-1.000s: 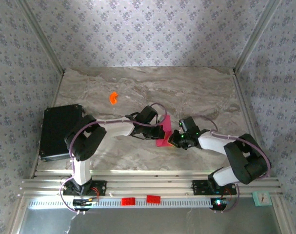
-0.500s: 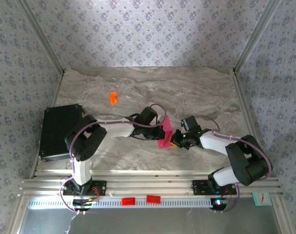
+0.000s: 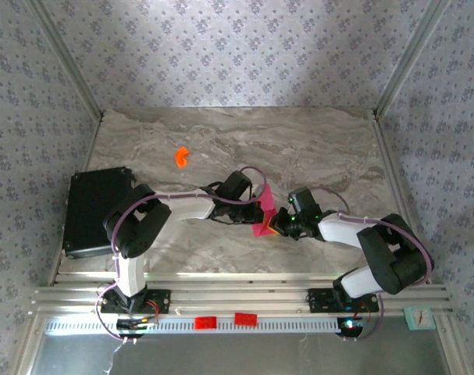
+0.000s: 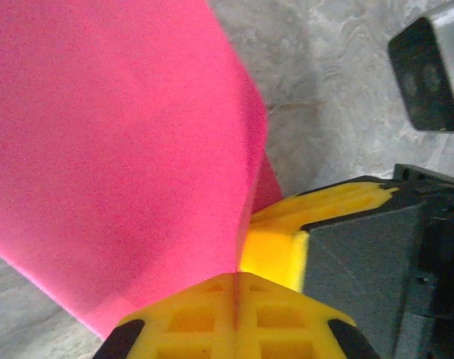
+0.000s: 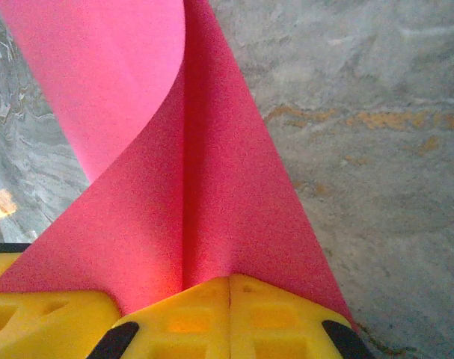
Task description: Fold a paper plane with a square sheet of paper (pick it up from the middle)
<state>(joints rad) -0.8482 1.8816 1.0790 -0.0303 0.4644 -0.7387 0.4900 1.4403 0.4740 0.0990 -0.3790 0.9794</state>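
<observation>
As it curves, square sheet of paper (image 4: 114, 149) pinched in clenched left jaws and clenched right jaws

A small orange piece (image 3: 181, 156) lies on the marbled table (image 3: 315, 141), well apart from the black case (image 3: 92, 211) at left.

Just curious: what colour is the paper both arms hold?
The paper is plain magenta-pink, clearest in the right wrist view.
</observation>
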